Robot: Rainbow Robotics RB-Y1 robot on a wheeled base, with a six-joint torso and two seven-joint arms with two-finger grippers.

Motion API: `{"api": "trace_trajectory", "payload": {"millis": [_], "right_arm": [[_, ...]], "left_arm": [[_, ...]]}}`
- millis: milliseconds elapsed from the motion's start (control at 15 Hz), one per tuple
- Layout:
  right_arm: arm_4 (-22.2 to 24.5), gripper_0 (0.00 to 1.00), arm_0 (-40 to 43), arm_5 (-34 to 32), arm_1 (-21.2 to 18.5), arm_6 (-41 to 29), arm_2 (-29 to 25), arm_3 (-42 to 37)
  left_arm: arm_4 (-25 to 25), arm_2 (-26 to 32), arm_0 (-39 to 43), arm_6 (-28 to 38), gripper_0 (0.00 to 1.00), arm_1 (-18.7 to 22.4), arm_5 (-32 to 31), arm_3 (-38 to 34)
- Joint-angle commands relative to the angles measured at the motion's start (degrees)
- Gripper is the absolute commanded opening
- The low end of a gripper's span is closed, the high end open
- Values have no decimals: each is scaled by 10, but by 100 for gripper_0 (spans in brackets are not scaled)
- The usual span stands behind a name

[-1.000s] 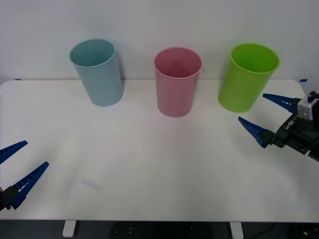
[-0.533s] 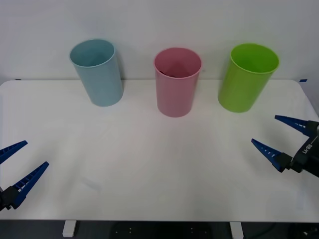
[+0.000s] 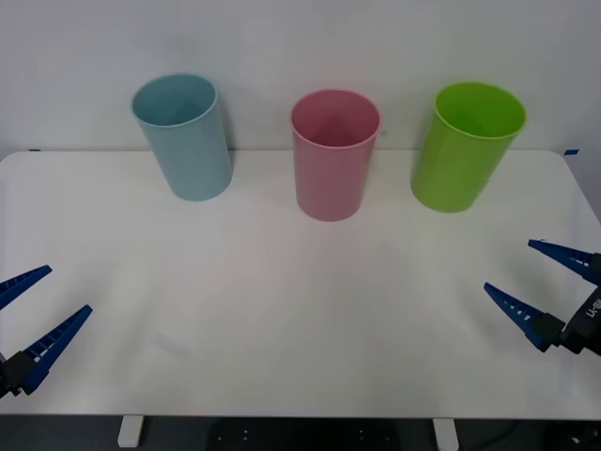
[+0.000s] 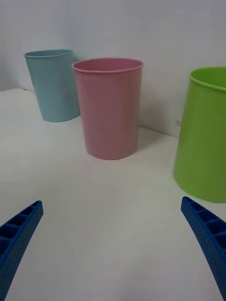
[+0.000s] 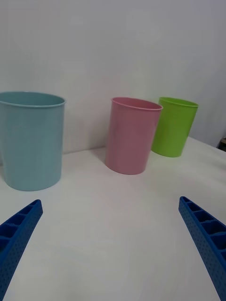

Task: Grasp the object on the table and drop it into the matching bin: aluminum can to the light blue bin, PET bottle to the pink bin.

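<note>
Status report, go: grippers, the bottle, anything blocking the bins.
Left gripper open, raised at table's left edge. Right gripper open, at right edge. No bottle on the tabletop. Pink bin upright between light blue bin and lime green bin, unobstructed.

A lime green bin (image 3: 467, 146) is seen standing upright at the far right end of the row, its round rim open upward and its walls tapering toward the base. It is set apart from its neighbour by a clear gap. A plain pale wall (image 3: 300, 47) is seen behind it.
</note>
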Motion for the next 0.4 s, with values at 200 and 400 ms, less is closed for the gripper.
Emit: {"api": "trace_trajectory", "payload": {"millis": [200, 400], "right_arm": [[-7, 100, 18, -1, 0, 1, 9, 0], [-7, 100, 18, -1, 0, 1, 9, 0]], "left_arm": [[0, 0, 0, 0, 100, 0, 0, 0], [0, 0, 0, 0, 100, 0, 0, 0]]}}
